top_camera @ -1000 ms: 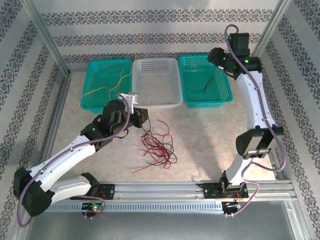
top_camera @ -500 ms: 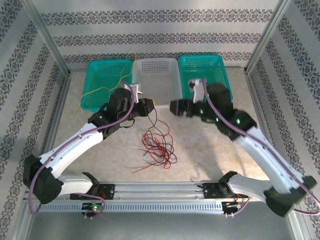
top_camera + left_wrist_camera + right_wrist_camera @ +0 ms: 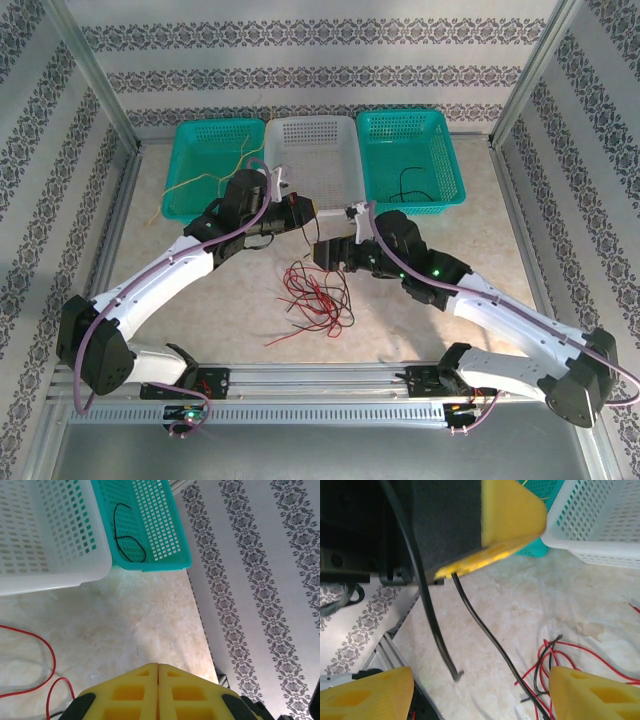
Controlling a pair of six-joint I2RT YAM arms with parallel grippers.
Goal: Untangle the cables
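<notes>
Hanging from the clenched left gripper (image 3: pixel 308 210), 1 black cable (image 3: pixel 487 630) is flanked by the wide-open right gripper (image 3: pixel 480 677).

Closed pincer (image 3: pixel 158 668) beside red cable (image 3: pixel 53 657)

R hand (image 3: pixel 322 253) swung frm right basket (image 3: pixel 452 172) over to L hand (image 3: pixel 303 212), straddling black cable (image 3: pixel 495 645).

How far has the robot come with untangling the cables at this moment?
Done: one yellow cable lies mostly in the left teal basket, and one black cable lies in the right teal basket. In hand: the left gripper is shut on a second black cable that hangs down, and the right gripper is open beside it. Left: the red and black tangle on the table.
</notes>
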